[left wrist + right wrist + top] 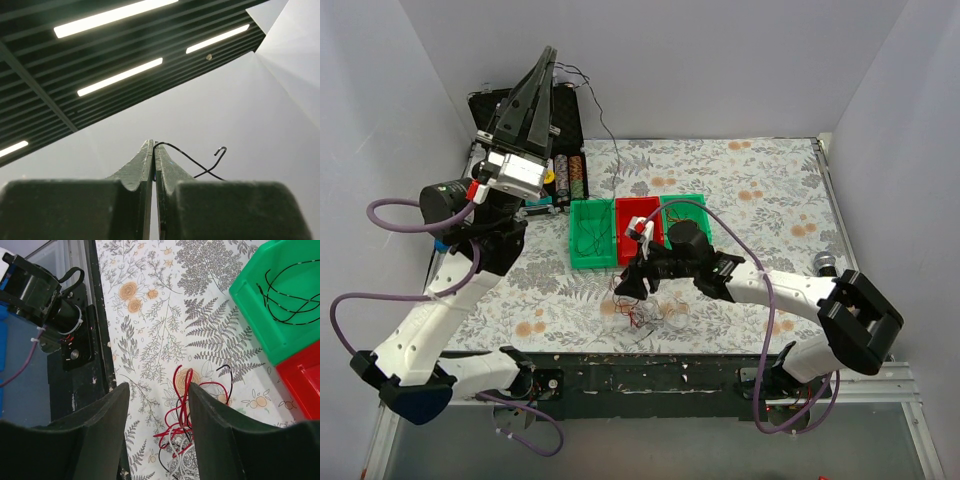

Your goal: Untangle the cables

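The cables form a small tangle (187, 412) of red, white and black wires on the flowered cloth; from above the tangle (636, 318) lies near the front edge. My right gripper (159, 386) hangs over it, open, with the red loops between its jaws close to the right finger (210, 425). In the top view my right gripper (626, 287) sits just behind the tangle. My left gripper (548, 55) is raised high at the back left, shut on one black wire (190, 159). That black wire (605, 125) trails down toward the bins.
Three bins stand mid-table: a green bin (576, 250) with black wires in it, a red bin (623, 235) and a second green bin (700, 203). An open black case (570, 115) with cylinders sits at the back left. The black front rail (650, 372) borders the cloth.
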Robot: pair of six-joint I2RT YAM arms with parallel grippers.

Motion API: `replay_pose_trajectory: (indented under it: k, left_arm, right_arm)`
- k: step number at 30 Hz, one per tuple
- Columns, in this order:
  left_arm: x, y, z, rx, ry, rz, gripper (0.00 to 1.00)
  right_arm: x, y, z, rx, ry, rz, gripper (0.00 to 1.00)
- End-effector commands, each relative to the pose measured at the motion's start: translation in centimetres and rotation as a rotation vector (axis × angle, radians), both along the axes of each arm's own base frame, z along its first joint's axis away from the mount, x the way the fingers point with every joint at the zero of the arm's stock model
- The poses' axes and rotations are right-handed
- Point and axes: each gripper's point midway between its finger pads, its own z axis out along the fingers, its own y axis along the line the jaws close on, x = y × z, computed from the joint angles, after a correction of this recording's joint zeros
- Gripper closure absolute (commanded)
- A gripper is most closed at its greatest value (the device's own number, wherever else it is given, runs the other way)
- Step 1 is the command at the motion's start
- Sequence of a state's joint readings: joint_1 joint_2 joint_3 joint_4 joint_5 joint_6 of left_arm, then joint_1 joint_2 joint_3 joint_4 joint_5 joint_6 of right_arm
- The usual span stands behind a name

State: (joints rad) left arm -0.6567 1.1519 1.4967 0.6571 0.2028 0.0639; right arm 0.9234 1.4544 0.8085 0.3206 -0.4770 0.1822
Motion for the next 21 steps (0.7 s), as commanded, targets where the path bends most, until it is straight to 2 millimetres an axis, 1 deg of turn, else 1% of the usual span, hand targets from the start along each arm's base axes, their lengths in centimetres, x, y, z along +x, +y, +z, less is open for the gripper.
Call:
replay_pose_trajectory:
  k: [1,6,8,13,14,15,16,21]
  left_arm:
    - [-1.2,2.5,-0.1,-0.07,-0.003,0.044,0.99]
    - [0.4,2.0,-2.7,-0.059,0.066,0.054,0.99]
    - [0.7,1.8,-3.1,-0.063,0.08,0.049,0.99]
    - [1.0,1.7,-2.8,-0.081,0.086,0.031,0.99]
    - [1.0,1.6,-2.7,-0.082,0.085,0.029,0.98]
    - [1.1,1.5,-2.6,-0.081,0.082,0.031,0.99]
    - [1.2,1.6,-2.6,-0.084,0.081,0.037,0.99]
    - [2.0,1.7,-2.8,-0.094,0.077,0.082,1.0]
  right_arm:
    - [0.6,0.0,2.8,0.041,-0.045,-0.031,0.41]
    - [1.1,-0.7,3.0,0.046,-0.044,-0.062,0.4]
    - [1.1,-0.8,2.8,0.043,-0.038,-0.058,0.4]
    - [1.1,-1.0,2.0,0.027,-0.025,-0.063,0.37]
    - [1.2,-1.0,1.9,0.023,-0.025,-0.068,0.32]
    - [1.2,-1.1,1.7,0.02,-0.021,-0.072,0.29]
    - [1.2,-1.1,1.7,0.021,-0.019,-0.076,0.24]
    - [1.6,-1.3,1.5,0.018,-0.022,-0.107,0.14]
